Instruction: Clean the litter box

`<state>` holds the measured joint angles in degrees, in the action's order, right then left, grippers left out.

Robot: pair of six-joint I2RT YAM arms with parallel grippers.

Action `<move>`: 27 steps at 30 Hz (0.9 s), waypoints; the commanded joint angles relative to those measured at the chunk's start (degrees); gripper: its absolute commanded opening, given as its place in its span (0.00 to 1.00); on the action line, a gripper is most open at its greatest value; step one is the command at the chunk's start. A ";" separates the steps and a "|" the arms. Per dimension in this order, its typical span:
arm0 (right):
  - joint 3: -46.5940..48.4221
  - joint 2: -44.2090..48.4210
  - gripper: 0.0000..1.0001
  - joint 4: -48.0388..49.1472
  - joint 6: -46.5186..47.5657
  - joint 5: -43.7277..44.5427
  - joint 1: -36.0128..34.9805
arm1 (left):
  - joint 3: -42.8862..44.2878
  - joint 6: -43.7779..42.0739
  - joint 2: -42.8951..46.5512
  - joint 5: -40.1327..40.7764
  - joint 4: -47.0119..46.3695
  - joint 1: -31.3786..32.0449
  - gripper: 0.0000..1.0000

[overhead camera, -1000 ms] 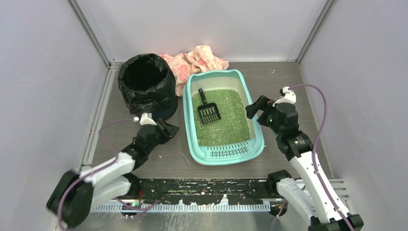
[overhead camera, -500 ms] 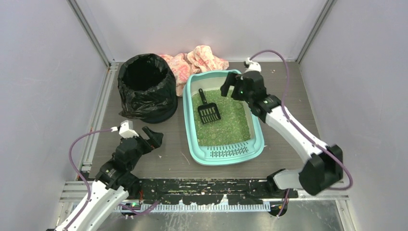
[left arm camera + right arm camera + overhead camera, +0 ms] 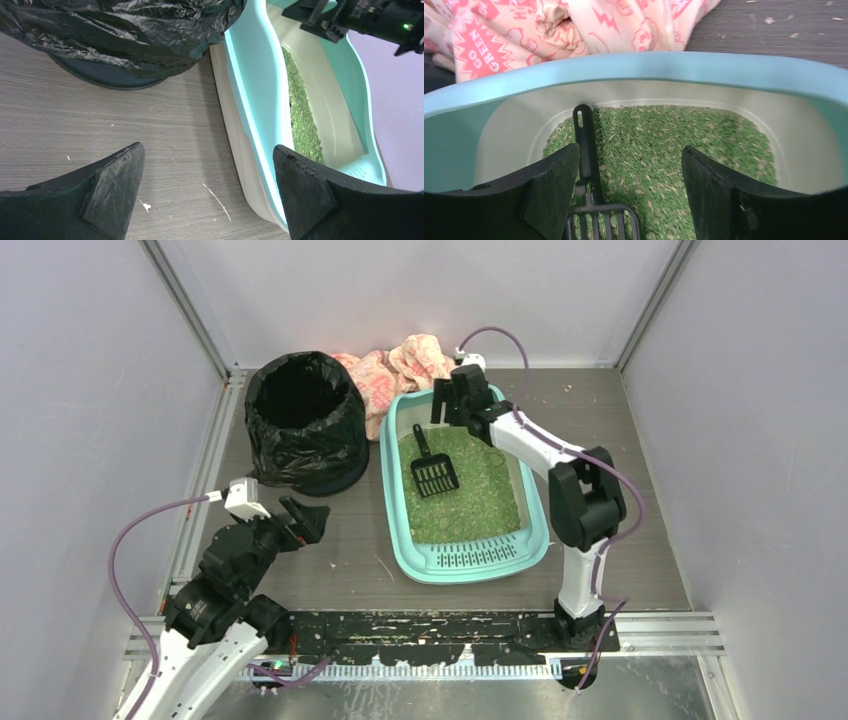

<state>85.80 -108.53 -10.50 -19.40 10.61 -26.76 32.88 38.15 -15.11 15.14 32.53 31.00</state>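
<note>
Jaws on both arms gape empty from above: the left gripper (image 3: 303, 518) near the round black-bagged bin (image 3: 300, 420), the right gripper (image 3: 449, 410) over the far end of the large mint-teal plastic litter box (image 3: 478, 558) mid-table. Left wrist view: its rim runs down to the right one of the spread fingers (image 3: 105, 190). Right wrist view: a black slotted plastic scoop (image 3: 586, 150) lies on green granular litter (image 3: 664, 150), its handle just beside one finger.

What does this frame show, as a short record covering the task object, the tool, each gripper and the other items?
litter box: mint-teal tray, slotted lip toward the arms
litter: green granules inside the box
scoop: black, lying on the litter, handle toward the far end
right gripper: open, over the box's far end, scoop handle beside one finger, not gripped
left gripper: open, holding nothing, near the bin's base
bin: round, black bag lining, left of the box
cloth: pink patterned, behind the box
</note>
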 commanded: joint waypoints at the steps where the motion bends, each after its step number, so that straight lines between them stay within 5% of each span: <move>1: 6.15 -4.10 0.80 1.47 2.61 0.04 -2.11 | 2.57 -1.64 0.45 -0.58 1.65 0.10 0.99; 12: 12.62 -13.12 0.81 0.04 3.44 -0.70 -6.80 | 1.00 -2.12 -2.50 -0.52 -0.37 0.06 1.00; 27: 7.04 -14.21 0.66 2.22 -0.55 0.51 -7.07 | 1.08 -2.38 -1.86 -0.90 -0.13 0.08 1.00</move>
<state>93.71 -123.79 -11.00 -18.65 9.91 -33.82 33.08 36.97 -17.37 14.94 34.52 31.00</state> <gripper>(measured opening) 0.689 0.994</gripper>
